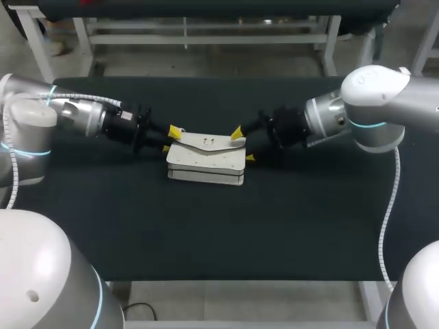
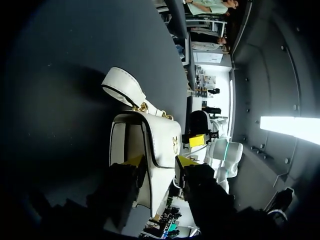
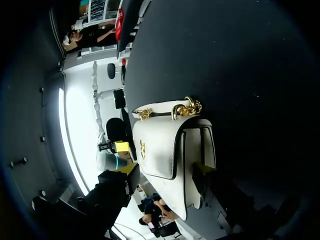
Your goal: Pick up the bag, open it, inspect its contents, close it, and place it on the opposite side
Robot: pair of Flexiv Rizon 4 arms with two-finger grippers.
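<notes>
My left arm comes in from the left edge of the tabletop, and the left gripper sits at the left end of the bag. One yellow tip is on top of the flap corner and the other is low against the side panel. In the left wrist view both fingers have the bag's end between them but are still closing, so I judge it not yet clamped on the bag. The bag lies at the middle of the tabletop, roughly as far from the left edge as from the right. It is on its back with the flap and its gold clasp facing up. Its strap arches over the bag's top edge. Its long axis runs left to right, parallel to the near edge and in line with the two grippers, so each arm faces one short end and neither is nearer. The right gripper mirrors the left at the bag's right end, one tip over the flap corner and one below, and it also is not yet closed on the bag. Whether the bag is clear of the cloth I cannot tell. The flap's free edge seems to face the near edge, so opening it likely needs one gripper to back off and come in across the long axis.
</notes>
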